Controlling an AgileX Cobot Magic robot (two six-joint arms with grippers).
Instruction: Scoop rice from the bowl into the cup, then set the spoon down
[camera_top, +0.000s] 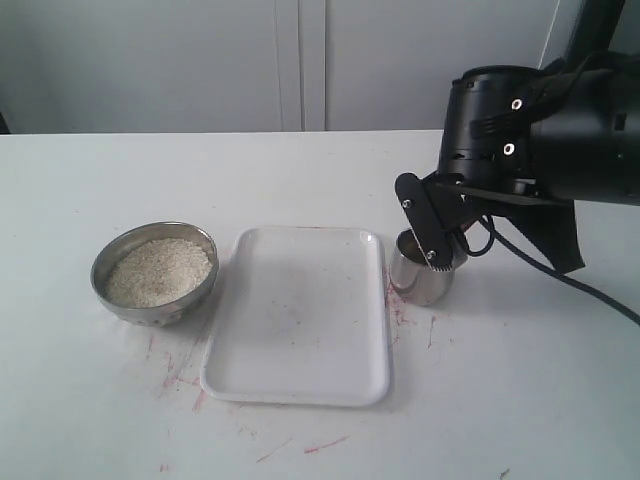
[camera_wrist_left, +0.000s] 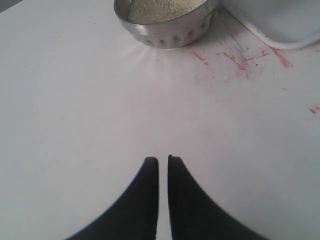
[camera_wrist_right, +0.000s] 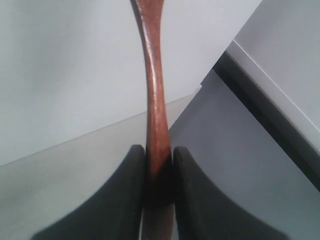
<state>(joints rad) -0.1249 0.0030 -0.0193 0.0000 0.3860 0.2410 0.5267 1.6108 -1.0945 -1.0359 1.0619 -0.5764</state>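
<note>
The steel bowl (camera_top: 155, 272) stands at the left of the exterior view, holding a heap of off-white rice (camera_top: 160, 270). The shiny cup (camera_top: 415, 282) stands right of the tray. My right gripper (camera_top: 437, 255) hangs tilted, right of the cup. In the right wrist view the right gripper (camera_wrist_right: 158, 147) is shut on the reddish-brown spoon (camera_wrist_right: 154, 75), clamping its handle; the spoon's head is out of frame. My left gripper (camera_wrist_left: 163, 160) hovers slightly open and empty over bare table, short of the bowl (camera_wrist_left: 170, 32) and rice (camera_wrist_left: 160, 7).
A flat white tray (camera_top: 300, 315) lies between bowl and cup; its corner (camera_wrist_left: 290, 30) shows in the left wrist view. Red smears (camera_wrist_left: 235, 57) mark the white table around it. A black cable (camera_top: 560, 275) trails from the right arm.
</note>
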